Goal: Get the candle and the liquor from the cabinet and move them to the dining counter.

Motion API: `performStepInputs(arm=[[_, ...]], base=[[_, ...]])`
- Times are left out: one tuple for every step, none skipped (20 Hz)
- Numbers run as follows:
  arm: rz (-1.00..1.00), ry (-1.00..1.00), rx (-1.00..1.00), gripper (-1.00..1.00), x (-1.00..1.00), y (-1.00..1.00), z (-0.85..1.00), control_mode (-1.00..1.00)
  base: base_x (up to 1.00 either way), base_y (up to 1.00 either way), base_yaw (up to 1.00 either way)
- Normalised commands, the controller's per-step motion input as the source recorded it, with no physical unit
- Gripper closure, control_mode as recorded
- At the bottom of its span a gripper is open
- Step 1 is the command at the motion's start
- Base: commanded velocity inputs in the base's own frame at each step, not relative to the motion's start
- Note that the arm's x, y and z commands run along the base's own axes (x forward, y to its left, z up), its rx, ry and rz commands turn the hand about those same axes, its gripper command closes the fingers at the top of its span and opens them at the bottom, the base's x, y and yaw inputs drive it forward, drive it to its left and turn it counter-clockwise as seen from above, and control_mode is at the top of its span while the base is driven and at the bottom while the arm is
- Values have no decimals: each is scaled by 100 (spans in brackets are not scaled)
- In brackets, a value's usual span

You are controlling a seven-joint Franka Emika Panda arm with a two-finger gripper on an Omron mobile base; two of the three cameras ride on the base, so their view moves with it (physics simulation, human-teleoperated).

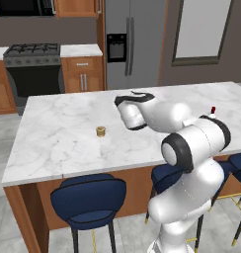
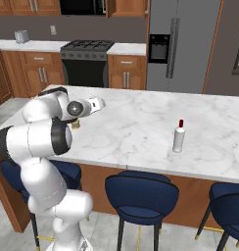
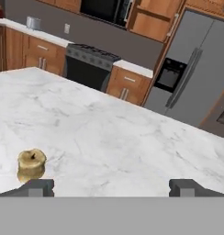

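The candle (image 1: 100, 131), a tiny tan-gold cylinder, stands on the white marble dining counter (image 1: 58, 143). In the hand view the candle (image 3: 31, 165) sits just above my left fingertip (image 3: 40, 187). My gripper (image 3: 111, 188) is open and holds nothing. It hovers low over the counter (image 2: 141, 127), pointing across it (image 2: 103, 103). The liquor (image 2: 179, 138), a slim white bottle with a red cap, stands upright on the counter well to the right of the gripper. From the left base view only its red cap (image 1: 213, 109) shows behind my arm. The wooden wall cabinet (image 3: 153, 20) hangs beyond the stove.
Navy stools (image 2: 141, 196) line the near side of the island. A black stove (image 2: 86, 61), low wooden base cabinets (image 2: 125, 72) and a steel fridge (image 2: 178, 44) stand along the far wall, across an aisle. A toaster (image 2: 21, 36) sits on the back counter.
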Motion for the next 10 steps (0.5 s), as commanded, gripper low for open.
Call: performStepInputs(arm=[[-45,0,0,-100,-60,-29,64,-100],[-44,1,0,-100,-60,-34,67,-100],[-43,1,0,-100,-61,-36,66,-100],[-43,1,0,-100,-60,-36,68,-100],[-41,1,0,-100,-59,-36,69,-100],[-40,2,0,-100,-59,-41,69,-100],[-40,2,0,-100,-60,-44,71,-100],[-39,3,0,-100,-60,-46,74,-100],[-37,2,0,-100,-54,-46,77,-100],[-35,2,0,-100,-46,-43,81,-100]], base=[[0,0,0],[0,0,0],[0,0,0],[0,0,0],[0,0,0],[0,0,0],[0,0,0],[0,0,0],[0,0,0],[0,0,0]])
